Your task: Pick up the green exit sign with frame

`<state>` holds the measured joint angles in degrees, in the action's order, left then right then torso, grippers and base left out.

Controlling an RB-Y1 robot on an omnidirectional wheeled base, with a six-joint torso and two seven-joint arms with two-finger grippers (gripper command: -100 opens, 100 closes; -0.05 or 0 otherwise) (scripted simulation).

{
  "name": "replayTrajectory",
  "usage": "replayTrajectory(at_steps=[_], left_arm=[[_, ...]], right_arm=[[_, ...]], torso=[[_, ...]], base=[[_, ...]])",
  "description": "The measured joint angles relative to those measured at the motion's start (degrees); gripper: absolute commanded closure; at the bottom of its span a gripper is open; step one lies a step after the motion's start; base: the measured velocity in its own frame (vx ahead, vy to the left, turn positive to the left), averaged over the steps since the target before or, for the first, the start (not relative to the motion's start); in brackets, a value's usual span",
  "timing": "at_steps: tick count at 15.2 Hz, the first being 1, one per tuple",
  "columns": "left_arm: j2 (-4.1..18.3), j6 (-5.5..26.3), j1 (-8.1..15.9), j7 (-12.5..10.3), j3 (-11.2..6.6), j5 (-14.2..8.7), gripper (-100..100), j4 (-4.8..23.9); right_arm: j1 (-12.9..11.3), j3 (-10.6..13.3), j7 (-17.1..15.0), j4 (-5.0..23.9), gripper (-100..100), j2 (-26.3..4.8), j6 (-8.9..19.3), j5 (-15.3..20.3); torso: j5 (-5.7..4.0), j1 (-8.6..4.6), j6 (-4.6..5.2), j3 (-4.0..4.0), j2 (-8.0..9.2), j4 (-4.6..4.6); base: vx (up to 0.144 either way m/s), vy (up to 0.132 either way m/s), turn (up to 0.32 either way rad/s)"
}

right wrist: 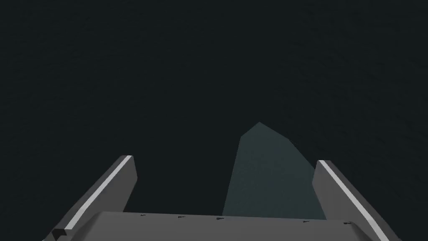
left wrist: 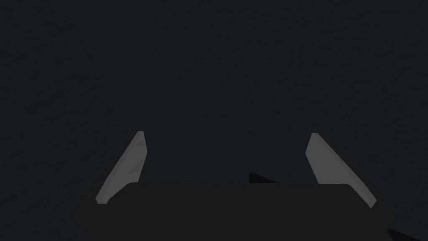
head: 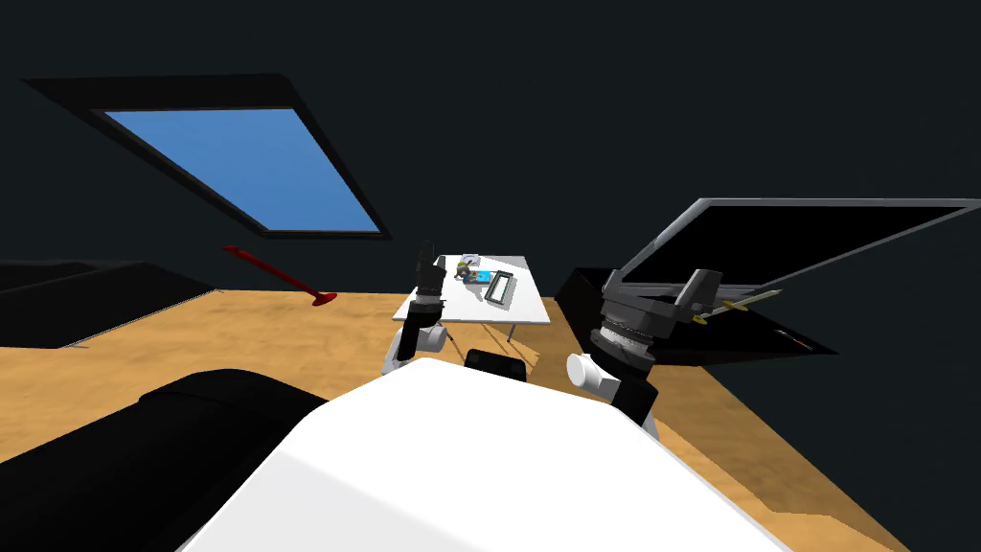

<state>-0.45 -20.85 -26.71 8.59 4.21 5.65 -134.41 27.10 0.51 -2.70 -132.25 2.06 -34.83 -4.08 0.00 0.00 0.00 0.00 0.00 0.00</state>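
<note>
The table (head: 450, 305) is white, the floor (head: 239, 335) tan, the window (head: 239, 172) blue

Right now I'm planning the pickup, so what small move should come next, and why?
Probably drive the base forward toward the white table. The framed sign lies flat on it, across a stretch of wooden floor, seemingly out of reach. The left gripper and right gripper are both open and hold nothing, pointing at dark surfaces rather than the table.

White table (head: 460, 305) ahead on wooden floor (head: 287, 335); framed sign (head: 500, 287) lies on it beside a blue item (head: 482, 278)
</note>
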Motion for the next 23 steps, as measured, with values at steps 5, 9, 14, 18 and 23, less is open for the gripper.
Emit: replayTrajectory(at_steps=[5,9,14,18,23], left_arm=[[5.1,2.4,0.4,-0.6,-1.10,-0.8,-100,1.1],[8.0,5.5,1.1,-1.1,-2.18,-1.6,-100,2.8],[11.9,11.1,2.4,-2.6,-4.93,-3.5,-100,5.4],[13.9,15.3,3.0,-3.6,-6.63,-4.7,-100,7.1],[15.8,20.8,4.2,-4.7,-8.82,-6.2,-100,9.4]], right_arm=[[0.0,0.0,0.0,0.0,0,0.0,0.0,0.0],[0.0,0.0,0.0,0.0,0,0.0,0.0,0.0],[0.0,0.0,0.0,0.0,0,0.0,0.0,0.0],[0.0,0.0,0.0,0.0,0,0.0,0.0,0.0],[0.0,0.0,0.0,0.0,0,0.0,0.0,0.0]], torso=[[-0.15,-0.78,0.00,0.04,0.07,0.01],[-0.19,-0.87,0.00,-0.03,-0.05,-0.01],[-0.28,-1.29,0.00,0.01,0.02,0.00],[-0.24,-0.97,0.02,-0.10,-0.19,-0.04],[-0.22,-0.92,0.00,-0.07,-0.12,-0.03]], base=[[-0.014,-0.164,0.050],[0.009,-0.201,0.057],[-0.016,-0.283,0.094],[0.027,-0.228,0.066],[0.007,-0.220,0.078]])
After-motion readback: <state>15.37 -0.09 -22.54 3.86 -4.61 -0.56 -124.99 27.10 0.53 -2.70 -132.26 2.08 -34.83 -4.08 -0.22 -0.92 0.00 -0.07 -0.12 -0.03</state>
